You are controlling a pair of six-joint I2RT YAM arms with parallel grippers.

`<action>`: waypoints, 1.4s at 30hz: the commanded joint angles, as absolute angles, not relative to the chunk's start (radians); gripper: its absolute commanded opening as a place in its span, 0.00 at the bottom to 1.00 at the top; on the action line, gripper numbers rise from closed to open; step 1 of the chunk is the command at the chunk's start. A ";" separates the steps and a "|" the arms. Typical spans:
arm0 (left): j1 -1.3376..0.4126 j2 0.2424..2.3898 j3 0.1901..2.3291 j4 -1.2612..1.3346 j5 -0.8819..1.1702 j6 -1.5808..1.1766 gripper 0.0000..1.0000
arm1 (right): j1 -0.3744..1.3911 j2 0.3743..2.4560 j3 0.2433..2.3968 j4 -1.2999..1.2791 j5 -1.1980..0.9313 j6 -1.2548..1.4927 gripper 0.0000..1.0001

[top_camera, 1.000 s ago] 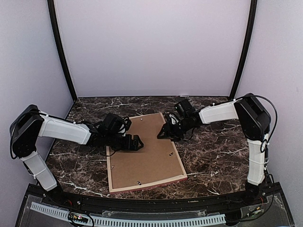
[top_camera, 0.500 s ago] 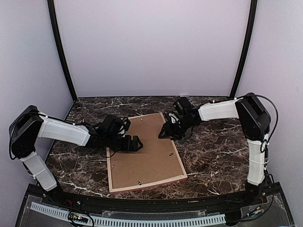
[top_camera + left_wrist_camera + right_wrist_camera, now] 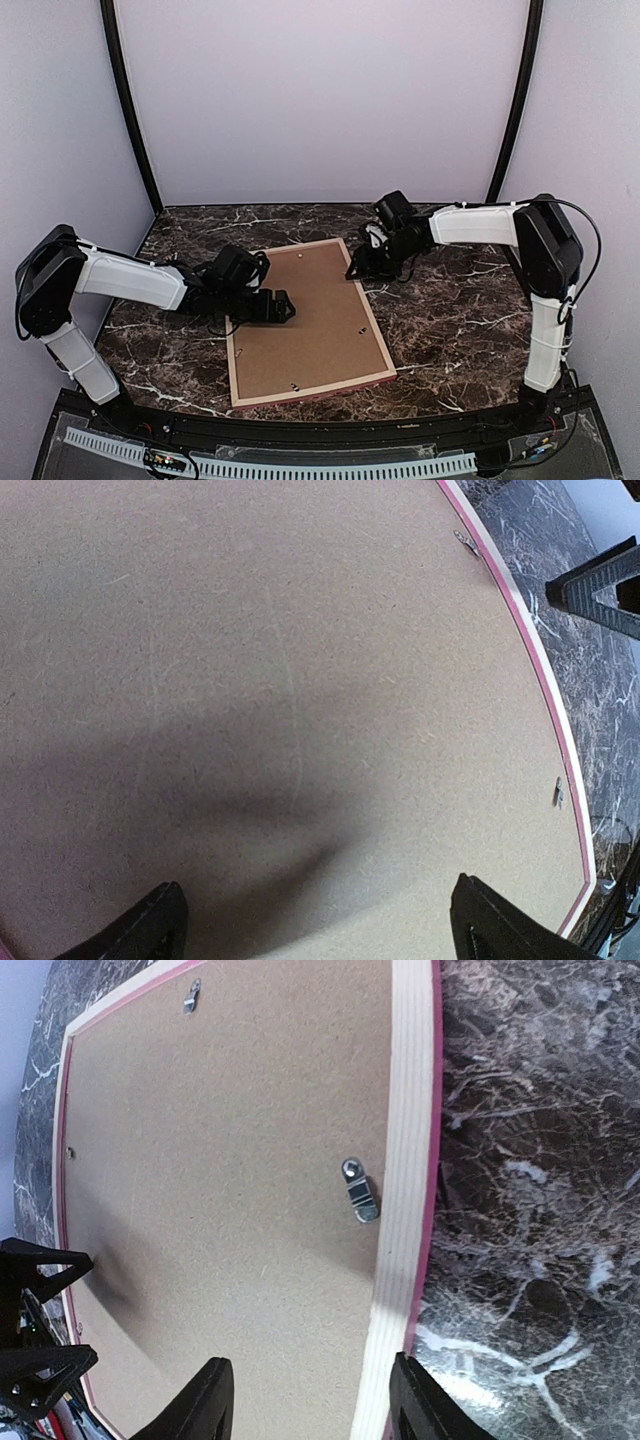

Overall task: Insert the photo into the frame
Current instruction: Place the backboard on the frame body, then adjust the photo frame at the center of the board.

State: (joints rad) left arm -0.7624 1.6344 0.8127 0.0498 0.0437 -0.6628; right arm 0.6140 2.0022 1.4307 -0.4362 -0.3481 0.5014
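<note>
Pink-red wooden rectangular picture frame [image 3: 372, 318]: back up, mid dark marble table [image 3: 460, 320] | brown cardboard backing board [image 3: 305, 320]: inside frame | left gripper [image 3: 283, 306]: fingers spread wide over board, empty | right gripper [image 3: 358, 270]: fingers apart at frame's right rail, empty

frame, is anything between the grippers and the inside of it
Yes: the brown backing board fills the back of the face-down frame, with a metal tab at its edge, so it covers the inside.

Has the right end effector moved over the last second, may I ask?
Yes; the right end effector shifted back along the frame, toward its far corner.
</note>
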 commanded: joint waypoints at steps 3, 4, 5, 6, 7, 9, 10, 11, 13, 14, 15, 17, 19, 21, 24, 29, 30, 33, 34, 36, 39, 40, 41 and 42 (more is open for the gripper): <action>-0.765 1.628 0.779 -0.043 0.035 -0.676 0.94 | 0.607 1.943 1.451 -0.476 -0.278 0.459 0.54; -0.765 1.623 0.780 -0.044 0.035 -0.676 0.94 | 0.607 1.940 1.445 -0.474 -0.274 0.459 0.54; -0.765 1.620 0.781 -0.043 0.035 -0.672 0.94 | 0.607 1.938 1.439 -0.470 -0.273 0.458 0.54; -0.765 1.612 0.785 -0.042 0.035 -0.670 0.94 | 0.607 1.939 1.431 -0.464 -0.273 0.457 0.54; -0.765 1.607 0.787 -0.040 0.036 -0.661 0.94 | 0.607 1.940 1.422 -0.457 -0.272 0.457 0.54; -0.764 1.580 0.794 -0.042 0.032 -0.647 0.95 | 0.607 1.942 1.401 -0.442 -0.269 0.457 0.53; -0.764 1.557 0.799 -0.045 0.028 -0.643 0.96 | 0.607 1.943 1.389 -0.432 -0.268 0.458 0.53; -0.764 1.543 0.800 -0.050 0.017 -0.631 0.96 | 0.607 1.943 1.372 -0.421 -0.269 0.461 0.53; -0.763 1.489 0.804 -0.066 -0.025 -0.615 0.97 | 0.608 1.946 1.351 -0.401 -0.277 0.462 0.51; -0.763 1.475 0.806 -0.084 -0.053 -0.604 0.97 | 0.608 1.949 1.345 -0.396 -0.281 0.462 0.50; -0.763 1.453 0.811 -0.093 -0.067 -0.597 0.97 | 0.610 1.951 1.341 -0.394 -0.286 0.463 0.50; -0.760 1.425 0.820 -0.126 -0.112 -0.571 0.98 | 0.616 1.956 1.334 -0.387 -0.291 0.459 0.49; -0.744 1.410 0.828 -0.159 -0.133 -0.555 0.98 | 0.622 1.961 1.332 -0.385 -0.292 0.459 0.48; -0.721 1.400 0.831 -0.185 -0.138 -0.544 0.99 | 0.628 1.967 1.328 -0.381 -0.287 0.460 0.48; -0.681 1.381 0.822 -0.207 -0.132 -0.533 0.99 | 0.634 1.979 1.323 -0.382 -0.272 0.464 0.46; -0.579 1.341 0.793 -0.221 -0.095 -0.517 0.99 | 0.640 1.998 1.316 -0.371 -0.265 0.469 0.43; -0.570 1.333 0.788 -0.222 -0.095 -0.514 0.99 | 0.641 1.999 1.315 -0.371 -0.257 0.469 0.41; -0.540 1.330 0.776 -0.215 -0.099 -0.503 0.99 | 0.642 1.999 1.302 -0.363 -0.233 0.480 0.36; -0.536 1.340 0.773 -0.212 -0.097 -0.502 0.99 | 0.642 1.995 1.295 -0.360 -0.227 0.485 0.34; -0.522 1.364 0.775 -0.210 -0.091 -0.502 0.99 | 0.643 1.986 1.279 -0.351 -0.207 0.499 0.28; -0.510 1.406 0.786 -0.207 -0.080 -0.503 0.99 | 0.644 1.966 1.246 -0.336 -0.177 0.520 0.20; -0.507 1.412 0.792 -0.207 -0.076 -0.501 0.99 | 0.644 1.956 1.233 -0.328 -0.172 0.530 0.18; -0.506 1.424 0.795 -0.203 -0.074 -0.499 0.99 | 0.645 1.947 1.218 -0.321 -0.167 0.540 0.16; -0.504 1.431 0.804 -0.202 -0.073 -0.497 0.99 | 0.646 1.938 1.204 -0.311 -0.163 0.553 0.15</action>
